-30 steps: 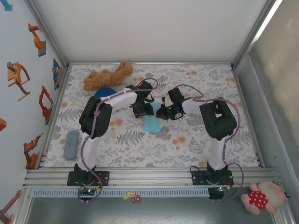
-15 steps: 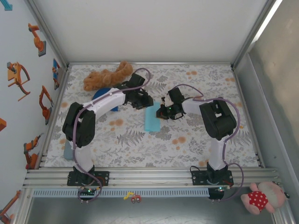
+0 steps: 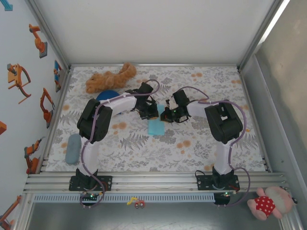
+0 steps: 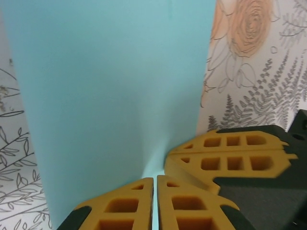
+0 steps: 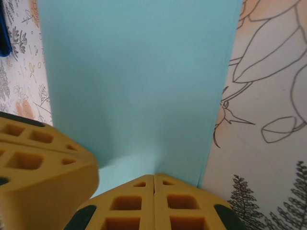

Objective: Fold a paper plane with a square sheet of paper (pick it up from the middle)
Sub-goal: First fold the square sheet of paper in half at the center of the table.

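Note:
The square sheet of paper (image 3: 154,126), light cyan and folded into a narrow strip, lies mid-table with its far end lying flat beyond the two grippers. My left gripper (image 3: 152,114) is nearly shut at the strip's middle. In the left wrist view a thin edge of the paper (image 4: 115,86) runs between its yellow fingertips (image 4: 155,180), and the right gripper's fingers (image 4: 225,153) press in beside them. My right gripper (image 3: 166,116) is shut at the same spot from the right. In the right wrist view the paper (image 5: 139,81) lies flat under its closed tips (image 5: 154,176).
A brown plush toy (image 3: 110,78) lies at the back left with a dark blue dome (image 3: 105,95) just in front of it. A grey-blue oblong object (image 3: 73,147) sits near the left edge. A red-and-white plush (image 3: 266,203) lies off the table at bottom right.
My left gripper drew back toward the far left, then returned to the paper's middle and nearly closed there. The right arm has stayed put.

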You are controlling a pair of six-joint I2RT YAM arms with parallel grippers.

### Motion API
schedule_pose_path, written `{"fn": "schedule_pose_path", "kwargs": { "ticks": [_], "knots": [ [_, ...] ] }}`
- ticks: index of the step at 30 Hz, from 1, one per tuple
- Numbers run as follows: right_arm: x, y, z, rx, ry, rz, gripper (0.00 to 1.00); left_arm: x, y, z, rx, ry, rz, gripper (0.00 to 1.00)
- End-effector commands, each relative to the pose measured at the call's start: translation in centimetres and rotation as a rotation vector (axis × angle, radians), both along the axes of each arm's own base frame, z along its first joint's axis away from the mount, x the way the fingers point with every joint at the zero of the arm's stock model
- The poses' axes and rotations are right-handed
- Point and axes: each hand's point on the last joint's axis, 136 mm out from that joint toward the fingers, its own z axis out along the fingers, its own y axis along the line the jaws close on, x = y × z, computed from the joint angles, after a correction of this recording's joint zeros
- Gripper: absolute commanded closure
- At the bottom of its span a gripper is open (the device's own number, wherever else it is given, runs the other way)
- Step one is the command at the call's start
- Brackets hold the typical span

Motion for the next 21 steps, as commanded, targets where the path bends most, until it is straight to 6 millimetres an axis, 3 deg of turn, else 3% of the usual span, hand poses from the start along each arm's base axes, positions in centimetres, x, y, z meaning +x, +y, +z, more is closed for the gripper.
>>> {"fn": "schedule_pose_path", "kwargs": {
  "ticks": [1, 9, 17, 21],
  "knots": [
    [-5.5, -6.3, -9.4, -0.354, 0.221, -0.039, 1.0, -0.3, -0.1, -0.4, 0.014, 0.019, -0.028, 0.89],
    [-5.8, -6.6, -9.9, -0.374, 0.24, -0.042, 1.0, -0.6, 1.0, -2.1, 0.06, 0.033, -0.058, 0.89],
    [-6.9, -7.6, -11.0, -0.43, 0.285, -0.038, 1.0, -1.3, 4.9, -3.8, 0.07, 0.082, -0.055, 0.9],
    [-7.4, -8.1, -11.5, -0.45, 0.311, -0.036, 1.0, -1.4, 6.9, -3.5, 0.069, 0.093, -0.057, 0.9]
  ]
}}
